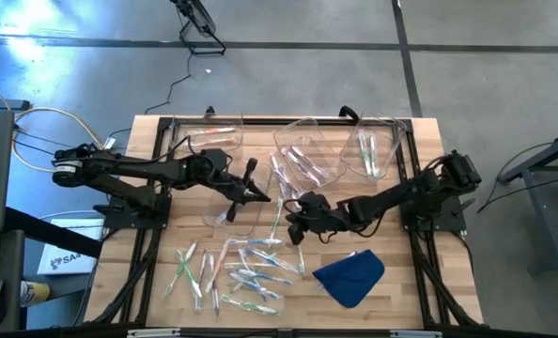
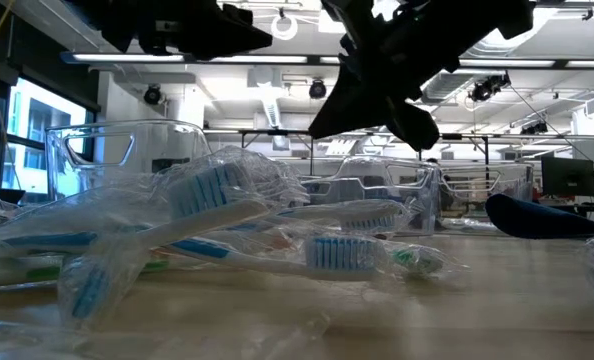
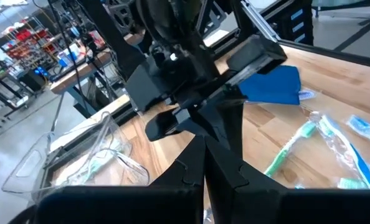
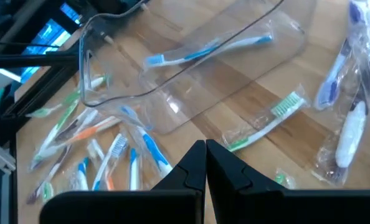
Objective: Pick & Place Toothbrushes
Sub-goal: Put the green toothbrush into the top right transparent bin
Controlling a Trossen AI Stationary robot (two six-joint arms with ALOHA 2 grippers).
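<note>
Both the left end effector (image 1: 260, 195) and the right end effector (image 1: 296, 223) hung closed and empty over the counter's middle, so a pickup seemingly came next, calling for one to open over the toothbrushes (image 1: 246, 268) strewn toward the counter's front edge.

I see my right gripper (image 4: 205, 163) jaws closed; a blue toothbrush (image 4: 207, 50) lies inside the clear bin (image 4: 172, 93); others are scattered on the tabletop (image 4: 247, 106).
</note>
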